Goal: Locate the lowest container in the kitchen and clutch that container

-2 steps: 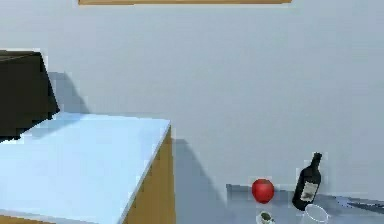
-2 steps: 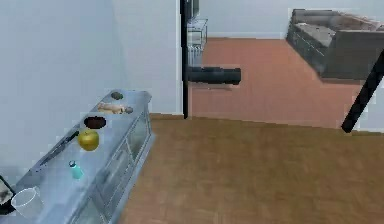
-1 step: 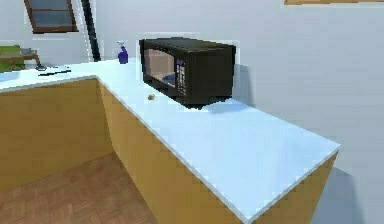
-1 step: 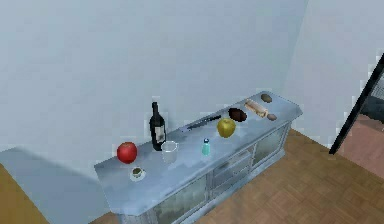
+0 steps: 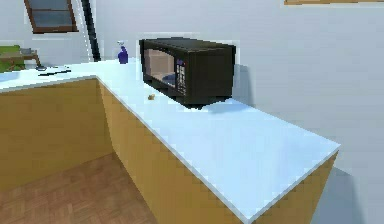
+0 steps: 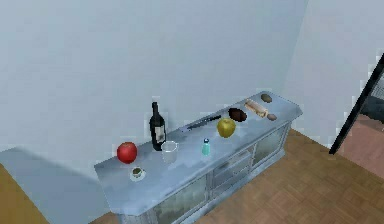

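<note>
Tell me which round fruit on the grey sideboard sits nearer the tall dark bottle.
The red fruit, just left of the tall dark bottle; the yellow-green fruit lies farther right.

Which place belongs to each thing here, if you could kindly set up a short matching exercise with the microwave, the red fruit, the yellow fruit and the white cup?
Things:
1. microwave
2. red fruit
3. yellow fruit
4. white cup

Places:
A. next to the dark bowl
B. on the pale counter
C. just left of the tall bottle
D. just right of the tall bottle's foot

Pairs: 1-B, 2-C, 3-A, 4-D.
</note>
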